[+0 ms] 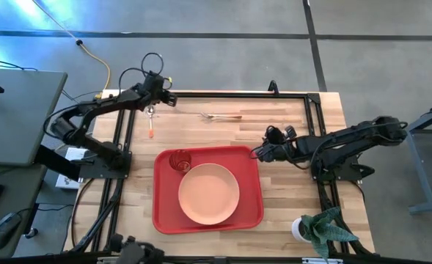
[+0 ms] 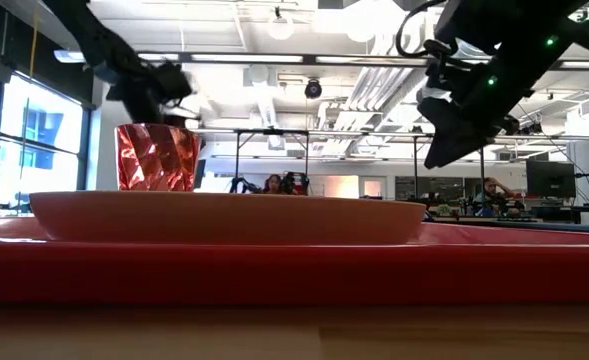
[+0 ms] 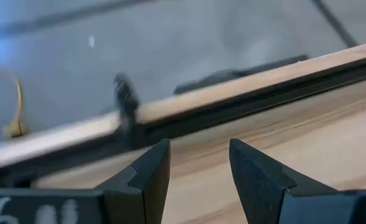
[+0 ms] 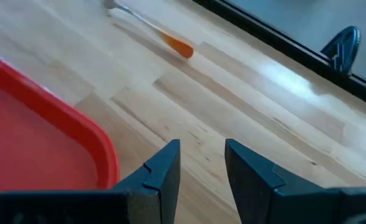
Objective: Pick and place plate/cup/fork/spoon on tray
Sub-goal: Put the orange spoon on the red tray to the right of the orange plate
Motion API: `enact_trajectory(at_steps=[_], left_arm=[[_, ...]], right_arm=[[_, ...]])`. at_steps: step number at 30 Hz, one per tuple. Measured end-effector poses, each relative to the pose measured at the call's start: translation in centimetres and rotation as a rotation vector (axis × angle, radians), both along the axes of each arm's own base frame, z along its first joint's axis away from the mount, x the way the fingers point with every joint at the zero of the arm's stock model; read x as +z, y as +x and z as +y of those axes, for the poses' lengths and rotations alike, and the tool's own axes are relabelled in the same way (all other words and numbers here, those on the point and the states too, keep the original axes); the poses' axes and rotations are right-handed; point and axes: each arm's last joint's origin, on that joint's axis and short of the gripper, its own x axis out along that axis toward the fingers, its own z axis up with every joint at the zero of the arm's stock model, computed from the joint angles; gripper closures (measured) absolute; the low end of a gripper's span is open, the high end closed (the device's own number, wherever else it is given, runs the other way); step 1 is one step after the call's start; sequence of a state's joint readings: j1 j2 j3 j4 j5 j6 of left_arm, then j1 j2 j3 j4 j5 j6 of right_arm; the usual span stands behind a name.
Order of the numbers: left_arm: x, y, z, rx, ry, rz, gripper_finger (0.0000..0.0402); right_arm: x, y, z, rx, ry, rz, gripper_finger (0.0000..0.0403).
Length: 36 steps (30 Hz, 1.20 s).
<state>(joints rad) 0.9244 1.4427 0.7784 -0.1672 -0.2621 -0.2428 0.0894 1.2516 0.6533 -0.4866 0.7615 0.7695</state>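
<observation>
Plate and cup are on the tray; I'm going for the cutlery at the far edge.

My left gripper [image 1: 159, 94] hangs over the spoon [image 1: 150, 121] at the far left of the table [image 1: 289, 198], fingers a little apart and holding nothing. The fork [image 1: 221, 116] lies to its right, far of the tray [image 1: 164, 220]. The plate [image 1: 209, 193] fills the tray's middle, with the cup [image 1: 180, 160] in its far-left corner. My right gripper [image 1: 260, 152] waits just right of the tray, slightly parted, empty too. I reckon the spoon is light, stiff and slick, lying flat, so I'd pinch across the orange handle. Its bowl is partly hidden under my gripper, and the left wrist view doesn't show the spoon at all.
</observation>
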Motion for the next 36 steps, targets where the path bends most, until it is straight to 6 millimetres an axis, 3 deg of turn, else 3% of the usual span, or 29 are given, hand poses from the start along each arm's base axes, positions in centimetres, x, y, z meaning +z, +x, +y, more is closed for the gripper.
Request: enact_trajectory(at_steps=[3, 8, 12, 18, 23, 29, 36], left_arm=[[-1.3, -1.6, 1.3, 0.055, -0.109, -0.057, 0.0247], [-2.5, -3.0, 1.7, 0.128, -0.215, -0.064, 0.0247], [-1.9, -2.8, 1.4, 0.174, -0.219, -0.030, 0.0244], [-1.2, -2.1, 0.5, 0.234, -0.202, 0.163, 0.0236], [-0.1, -1.4, 0.7, 0.164, -0.221, 0.261, 0.0236], [-2.2, -1.8, 1.9, 0.186, -0.376, 0.418, 0.0236], [-3.6, -0.3, 3.4, 0.132, -0.449, 0.482, 0.0236]], right_arm=[[-0.1, -0.1, 0.0, 0.000, 0.025, 0.003, 0.0286], [-0.2, -0.2, 0.1, 0.011, 0.045, 0.023, 0.0286], [-0.2, -0.2, 0.1, 0.014, 0.044, 0.026, 0.0286], [-0.2, -0.2, 0.1, 0.031, 0.023, 0.042, 0.0286], [0.0, 0.0, -0.2, 0.027, -0.033, 0.040, 0.0286], [0.3, 0.6, -1.4, 0.029, -0.014, 0.003, 0.0286], [0.6, 1.2, -2.2, 0.067, 0.012, -0.035, 0.0286]])
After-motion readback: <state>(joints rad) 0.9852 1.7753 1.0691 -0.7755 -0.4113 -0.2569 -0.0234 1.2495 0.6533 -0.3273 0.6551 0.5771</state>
